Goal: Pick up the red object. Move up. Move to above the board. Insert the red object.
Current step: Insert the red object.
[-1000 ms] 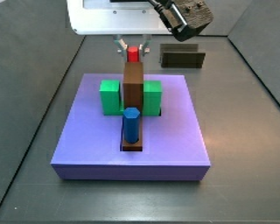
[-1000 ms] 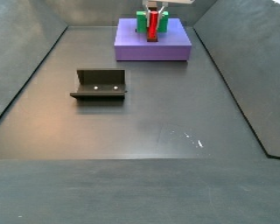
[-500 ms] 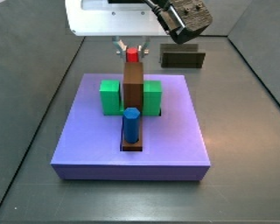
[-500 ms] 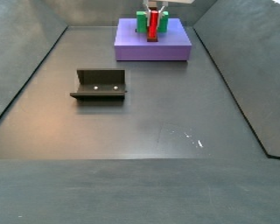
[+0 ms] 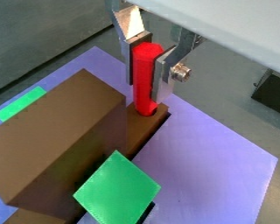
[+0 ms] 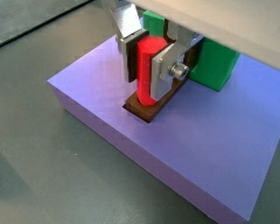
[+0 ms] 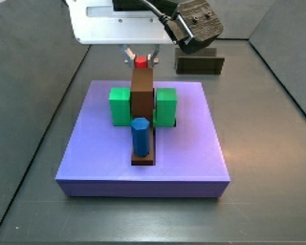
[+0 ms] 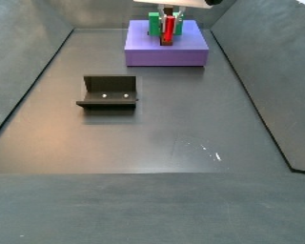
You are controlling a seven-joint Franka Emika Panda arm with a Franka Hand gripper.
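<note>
Between the fingers: red object [image 5: 147, 77], standing straight up.
Jaws: closed on the red object, one silver plate on each side, seen in both wrist views.
Gripper [image 6: 147, 63]: over the far end of the board, by the end of the brown bar.
Fingers [image 5: 167, 69]: flat silver plates, pressed against the sides of the red object.
Red object, low end: down at the end of the brown bar [image 5: 60, 140], in a slot in the board.
Board [image 7: 194, 148]: big purple square on the dark floor, at the far end in a side view [image 8: 187, 52].
Green blocks [image 7: 120, 106]: one on each side of the brown bar.
Blue peg [image 7: 141, 136]: upright at the near end of the bar, well apart from the gripper.
Fixture [image 8: 108, 91]: on the floor, a short way from the board.
Small dark box [image 7: 199, 64]: behind the board.
</note>
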